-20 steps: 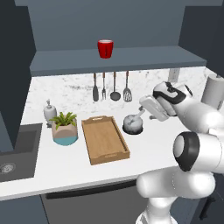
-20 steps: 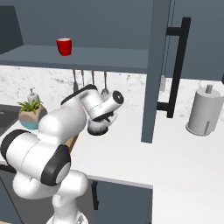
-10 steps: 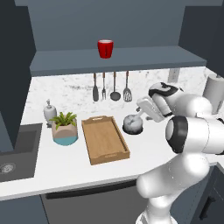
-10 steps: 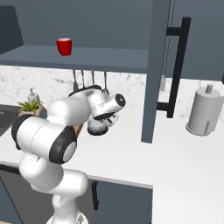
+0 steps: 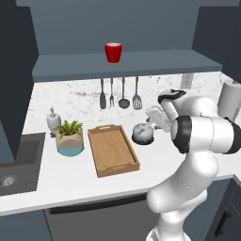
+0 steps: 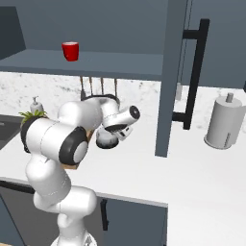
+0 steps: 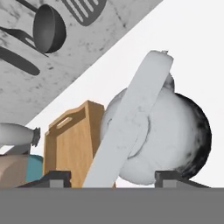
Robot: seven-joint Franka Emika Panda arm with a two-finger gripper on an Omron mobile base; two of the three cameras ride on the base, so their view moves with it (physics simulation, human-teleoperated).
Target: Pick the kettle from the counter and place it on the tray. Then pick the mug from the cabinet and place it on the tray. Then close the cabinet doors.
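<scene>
Hand view: the kettle (image 7: 166,131) is seen close ahead on the counter (image 7: 192,52), its slanted handle running down between the two fingertips; jaws are held apart, not yet clamped; the tray (image 5: 113,149) is noted just beside it.

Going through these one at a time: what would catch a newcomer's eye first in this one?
The white arm curls over the counter with its pincer straddling the grey kettle, which stands just right of the wooden tray. Above, a bright red mug stands alone on the open cabinet's shelf. Utensils hang on the wall behind.
</scene>
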